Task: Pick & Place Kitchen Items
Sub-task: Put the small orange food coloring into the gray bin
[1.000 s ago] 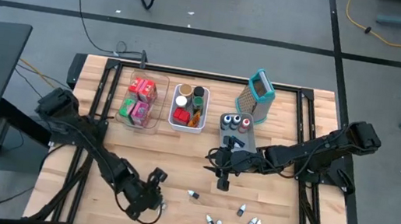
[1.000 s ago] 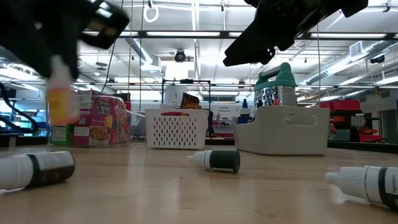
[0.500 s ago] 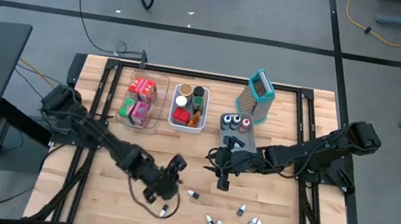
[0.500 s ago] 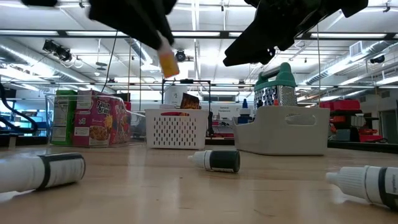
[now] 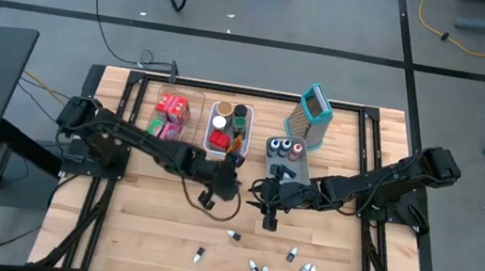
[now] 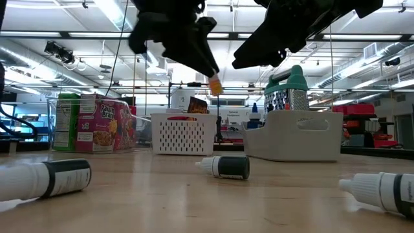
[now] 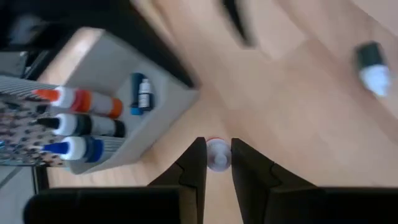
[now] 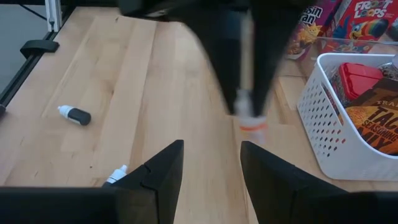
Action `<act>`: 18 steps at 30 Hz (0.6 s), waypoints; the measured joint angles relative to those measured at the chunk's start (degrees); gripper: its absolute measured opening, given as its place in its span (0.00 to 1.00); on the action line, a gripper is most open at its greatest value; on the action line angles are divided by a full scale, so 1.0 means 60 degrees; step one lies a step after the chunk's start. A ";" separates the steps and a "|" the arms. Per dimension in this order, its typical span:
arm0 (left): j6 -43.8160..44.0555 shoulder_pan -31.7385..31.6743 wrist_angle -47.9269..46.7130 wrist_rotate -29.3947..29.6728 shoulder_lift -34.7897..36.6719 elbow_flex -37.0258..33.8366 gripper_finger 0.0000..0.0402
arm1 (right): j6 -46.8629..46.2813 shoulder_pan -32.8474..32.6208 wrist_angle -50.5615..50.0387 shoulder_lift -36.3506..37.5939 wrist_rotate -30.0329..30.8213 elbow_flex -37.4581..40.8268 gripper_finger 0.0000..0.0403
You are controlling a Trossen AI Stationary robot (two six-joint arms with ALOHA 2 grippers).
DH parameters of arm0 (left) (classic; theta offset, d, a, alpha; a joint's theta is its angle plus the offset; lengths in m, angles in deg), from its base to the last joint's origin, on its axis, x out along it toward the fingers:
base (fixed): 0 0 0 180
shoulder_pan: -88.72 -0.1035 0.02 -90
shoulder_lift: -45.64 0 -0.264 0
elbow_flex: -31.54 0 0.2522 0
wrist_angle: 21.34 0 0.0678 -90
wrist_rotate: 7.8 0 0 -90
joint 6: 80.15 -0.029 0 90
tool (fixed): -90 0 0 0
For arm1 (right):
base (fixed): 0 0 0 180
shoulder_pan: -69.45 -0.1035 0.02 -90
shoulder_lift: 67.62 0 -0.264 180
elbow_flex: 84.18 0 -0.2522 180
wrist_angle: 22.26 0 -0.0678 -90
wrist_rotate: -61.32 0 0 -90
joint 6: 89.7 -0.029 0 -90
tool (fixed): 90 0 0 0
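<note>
My left gripper (image 5: 228, 189) hangs above the table's middle, just left of the grey bin (image 5: 288, 157), shut on a small white bottle with an orange band (image 6: 215, 85). My right gripper (image 5: 269, 221) hovers open and empty in front of that bin, close to the left one. Several small bottles lie on their sides on the near part of the table, among them a dark-banded one (image 5: 233, 236) and a white one (image 5: 198, 256). The grey bin holds orange, black and blue bottles (image 7: 81, 121). My left gripper pinches the small bottle between its two fingers (image 7: 196, 163), coming from above and pointing down. The bottle's end (image 7: 217, 154) shows between the fingertips. The bottle is lifted clear, and its orange-banded part (image 8: 251, 125) hangs below the fingers.
Along the far side stand a clear bin of cereal boxes (image 5: 171, 119), a white perforated basket of packets and jars (image 5: 228, 129) and the metal grater with a teal top (image 5: 312, 115). Bare wood lies on the near left of the table (image 5: 133, 234).
My left arm has swung from the near part of the table, a little left of its middle, toward the far right, up to the grey bin, carrying the bottle through the air. The gripper has turned along the way. The right arm has kept still.
</note>
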 joint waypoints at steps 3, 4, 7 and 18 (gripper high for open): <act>-0.0040 -0.0438 0.0349 -0.0158 0.0000 0.0000 0.15 | 0.0000 -0.0001 0.0002 0.0000 0.0000 0.0000 0.42; -0.0120 -0.0562 0.0416 -0.0160 0.0000 0.0000 0.15 | 0.0000 0.0000 0.0002 0.0000 0.0000 0.0000 0.42; -0.0268 -0.0863 0.0741 -0.0163 0.0000 0.0000 0.16 | 0.0000 -0.0002 0.0002 0.0000 0.0000 0.0000 0.42; -0.0695 -0.1335 0.1869 -0.0910 -0.0018 -0.0007 0.15 | 0.0000 0.0000 0.0000 0.0000 0.0000 0.0004 0.42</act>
